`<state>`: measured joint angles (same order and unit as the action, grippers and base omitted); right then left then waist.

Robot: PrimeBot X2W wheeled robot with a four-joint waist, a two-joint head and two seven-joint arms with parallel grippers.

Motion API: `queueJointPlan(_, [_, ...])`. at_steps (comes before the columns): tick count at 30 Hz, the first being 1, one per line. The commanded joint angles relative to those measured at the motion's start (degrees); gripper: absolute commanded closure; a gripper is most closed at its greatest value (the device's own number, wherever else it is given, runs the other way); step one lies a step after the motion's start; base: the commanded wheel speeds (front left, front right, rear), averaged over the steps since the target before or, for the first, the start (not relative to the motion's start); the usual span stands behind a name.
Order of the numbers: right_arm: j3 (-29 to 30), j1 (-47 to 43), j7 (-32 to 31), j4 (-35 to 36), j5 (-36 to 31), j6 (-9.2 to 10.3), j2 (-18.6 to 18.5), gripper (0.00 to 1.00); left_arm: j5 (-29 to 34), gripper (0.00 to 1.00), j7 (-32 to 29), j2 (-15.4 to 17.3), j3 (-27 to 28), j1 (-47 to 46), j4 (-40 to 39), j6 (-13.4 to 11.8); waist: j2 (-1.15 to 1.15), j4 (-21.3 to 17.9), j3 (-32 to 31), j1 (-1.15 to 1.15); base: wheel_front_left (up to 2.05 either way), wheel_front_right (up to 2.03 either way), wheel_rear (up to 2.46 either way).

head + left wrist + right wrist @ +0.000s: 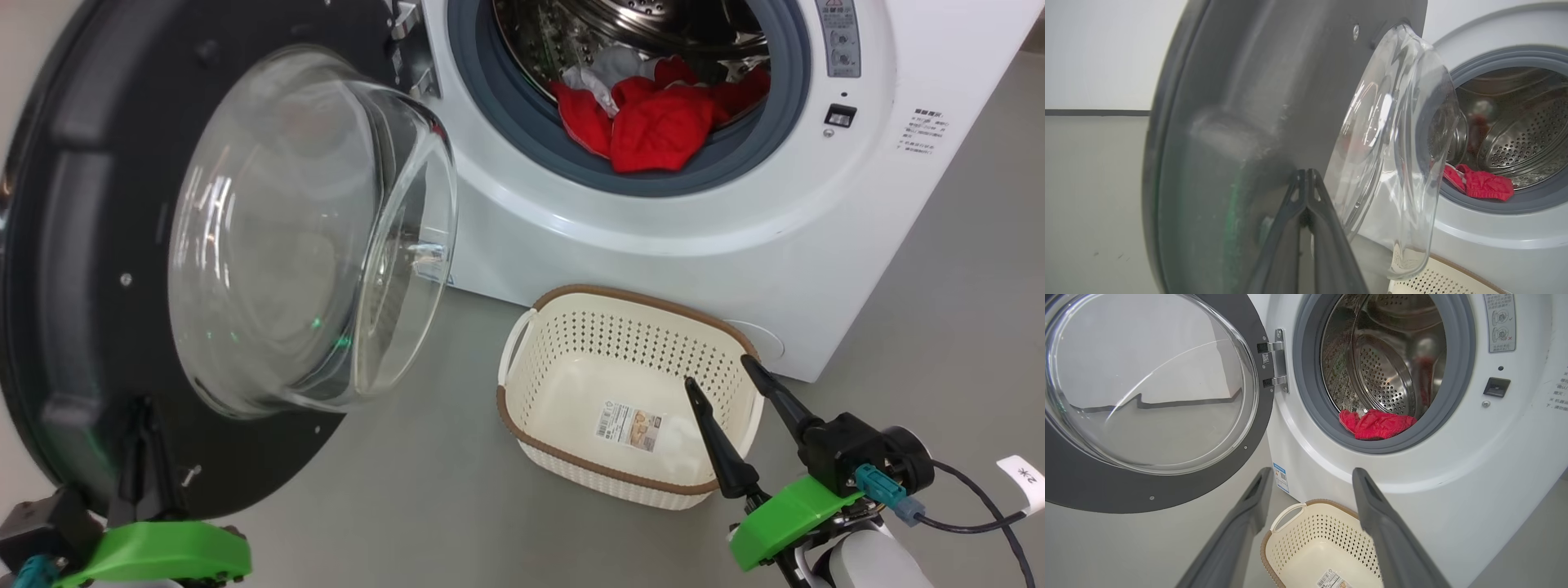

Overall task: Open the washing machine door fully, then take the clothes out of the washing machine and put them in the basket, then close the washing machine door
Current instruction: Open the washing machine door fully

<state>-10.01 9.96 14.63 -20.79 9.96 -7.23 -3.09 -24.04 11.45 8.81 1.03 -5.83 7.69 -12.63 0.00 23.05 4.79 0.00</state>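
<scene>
Already opened wide, washing machine door [90, 245], left hand [1306, 173] fingers together at its inner face; clothes [657, 122] heaped inside washing machine [653, 261]; basket [522, 433] empty, right hand [717, 369] spread apart above; unloading, closing left.

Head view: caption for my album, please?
Door open, red clothes in the washing machine, empty basket on the floor.

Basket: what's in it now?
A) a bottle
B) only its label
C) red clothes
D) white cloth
B: the basket holds just the label on its bottom, while the clothes lie in the machine.
</scene>
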Motion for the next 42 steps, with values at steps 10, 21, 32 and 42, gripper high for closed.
queueJointPlan(10, [-1.7,2.3,0.4,1.1,-1.8,-0.25,0.2,0.0,-2.4,1.0,2.6,3.4,7.0,-4.3,2.9,-0.1,0.0,0.1,1.8,0.0,0.0,0.0,0.0])
queueJointPlan(21, [-2.4,3.0,0.4,1.5,-2.9,-0.25,0.1,0.0,-0.6,1.0,3.4,4.9,8.9,-8.2,6.3,-0.2,0.0,-0.1,3.2,0.0,0.0,0.0,0.0])
queueJointPlan(32, [-3.4,3.5,0.4,2.4,-2.7,-0.25,-0.8,0.0,0.4,1.0,3.5,4.6,12.6,-10.0,7.8,0.3,0.0,-0.7,4.6,0.0,0.0,0.0,0.0])
queueJointPlan(42, [-3.7,4.4,0.4,2.9,-2.6,-0.25,-1.7,0.0,1.4,1.0,3.5,6.2,15.2,-12.9,12.8,0.6,0.0,-1.1,5.7,0.0,0.0,0.0,0.0])
